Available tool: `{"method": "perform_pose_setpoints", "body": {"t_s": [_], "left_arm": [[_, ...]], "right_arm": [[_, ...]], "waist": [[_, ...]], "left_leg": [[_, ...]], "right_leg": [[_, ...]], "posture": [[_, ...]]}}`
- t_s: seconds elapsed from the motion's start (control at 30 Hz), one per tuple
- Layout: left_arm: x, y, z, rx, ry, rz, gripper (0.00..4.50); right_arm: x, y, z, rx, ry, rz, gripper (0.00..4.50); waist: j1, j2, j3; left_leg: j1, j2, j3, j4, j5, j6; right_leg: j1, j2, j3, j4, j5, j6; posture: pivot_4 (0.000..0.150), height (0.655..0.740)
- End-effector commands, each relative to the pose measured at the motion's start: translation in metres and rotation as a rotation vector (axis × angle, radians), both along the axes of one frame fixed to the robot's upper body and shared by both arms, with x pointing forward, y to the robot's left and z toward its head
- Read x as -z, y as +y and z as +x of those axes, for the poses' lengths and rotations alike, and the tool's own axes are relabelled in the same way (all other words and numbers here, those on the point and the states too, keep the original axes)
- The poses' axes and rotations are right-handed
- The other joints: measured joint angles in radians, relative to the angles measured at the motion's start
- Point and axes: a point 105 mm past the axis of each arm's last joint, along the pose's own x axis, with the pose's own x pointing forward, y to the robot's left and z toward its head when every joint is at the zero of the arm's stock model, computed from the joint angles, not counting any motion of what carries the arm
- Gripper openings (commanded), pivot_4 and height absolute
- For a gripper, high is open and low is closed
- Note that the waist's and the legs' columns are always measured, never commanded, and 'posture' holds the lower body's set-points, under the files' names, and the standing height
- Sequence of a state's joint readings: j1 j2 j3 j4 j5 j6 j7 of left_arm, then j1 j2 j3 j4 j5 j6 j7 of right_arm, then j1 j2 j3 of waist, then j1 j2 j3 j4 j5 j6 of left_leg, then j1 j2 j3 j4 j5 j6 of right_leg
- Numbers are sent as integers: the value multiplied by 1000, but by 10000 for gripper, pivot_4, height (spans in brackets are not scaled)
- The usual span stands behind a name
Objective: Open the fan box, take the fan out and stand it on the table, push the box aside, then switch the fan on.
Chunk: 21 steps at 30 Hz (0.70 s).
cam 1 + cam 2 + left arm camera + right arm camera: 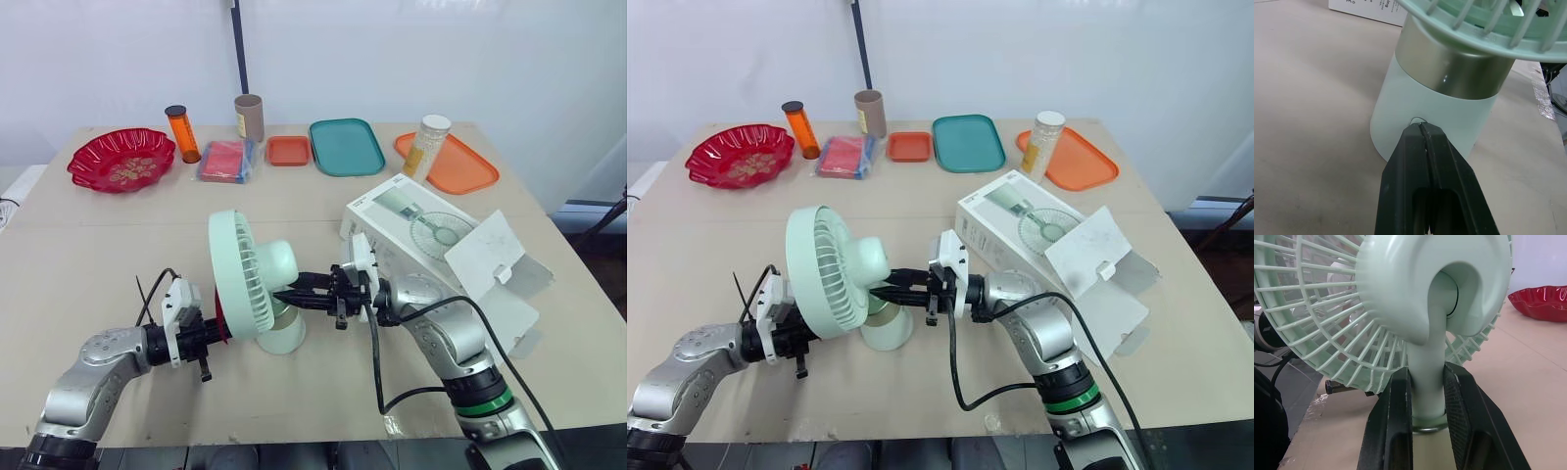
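Observation:
The mint-green fan [253, 277] stands upright on the table, its round grille edge-on to me. My right gripper [286, 297] reaches in from the right and is shut on the fan's neck [1426, 382], one finger on each side just above the silver ring. My left gripper [1421, 128] comes from the left, partly hidden behind the grille. It is shut, and its joined tips touch a small mark low on the fan's pale base [1400, 107]. The white fan box [416, 217] lies behind and to the right with its end flap [488, 252] hanging open.
Along the far edge stand a red bowl [120, 159], an orange bottle [182, 134], a brown tube [249, 117], a red-and-blue packet [227, 160], a small orange tray [288, 150], a teal tray [345, 147], a white-lidded jar [426, 147] and an orange tray [460, 168].

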State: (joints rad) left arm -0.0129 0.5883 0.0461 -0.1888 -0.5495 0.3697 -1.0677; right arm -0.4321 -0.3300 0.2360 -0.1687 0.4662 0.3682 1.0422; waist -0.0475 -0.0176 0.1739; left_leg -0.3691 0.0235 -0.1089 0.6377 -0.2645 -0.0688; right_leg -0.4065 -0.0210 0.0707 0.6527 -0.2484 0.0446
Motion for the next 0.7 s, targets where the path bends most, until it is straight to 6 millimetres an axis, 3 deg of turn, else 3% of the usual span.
{"method": "perform_pose_setpoints", "body": {"t_s": [0.03, 0.4, 0.67, 0.7], "left_arm": [[-13, -3, -1, 20, -61, -10, 503], [-24, 23, 6, -79, -107, 10, 503], [-40, 44, 6, -214, -222, 24, 503], [-44, 45, 6, -233, -244, 12, 2822]], "right_arm": [[-7, 0, 0, -3, -32, 14, 3425], [-16, -4, 7, 10, -49, 41, 3425], [-33, -8, 12, 27, -70, 94, 3425], [-36, -9, 13, 33, -75, 101, 3425]], "waist": [[0, 0, 0], [0, 0, 0], [0, 0, 0], [0, 0, 0]], "left_leg": [[0, 0, 0, 0, 0, 0], [0, 0, 0, 0, 0, 0], [0, 0, 0, 0, 0, 0], [-1, 0, 0, 0, 0, 0]], "right_leg": [[0, 0, 0, 0, 0, 0], [0, 0, 0, 0, 0, 0], [-1, 0, 0, 0, 0, 0], [-1, 0, 0, 0, 0, 0]], "posture": [[1500, 7400], [1500, 7400], [1500, 7400], [1500, 7400]]}}
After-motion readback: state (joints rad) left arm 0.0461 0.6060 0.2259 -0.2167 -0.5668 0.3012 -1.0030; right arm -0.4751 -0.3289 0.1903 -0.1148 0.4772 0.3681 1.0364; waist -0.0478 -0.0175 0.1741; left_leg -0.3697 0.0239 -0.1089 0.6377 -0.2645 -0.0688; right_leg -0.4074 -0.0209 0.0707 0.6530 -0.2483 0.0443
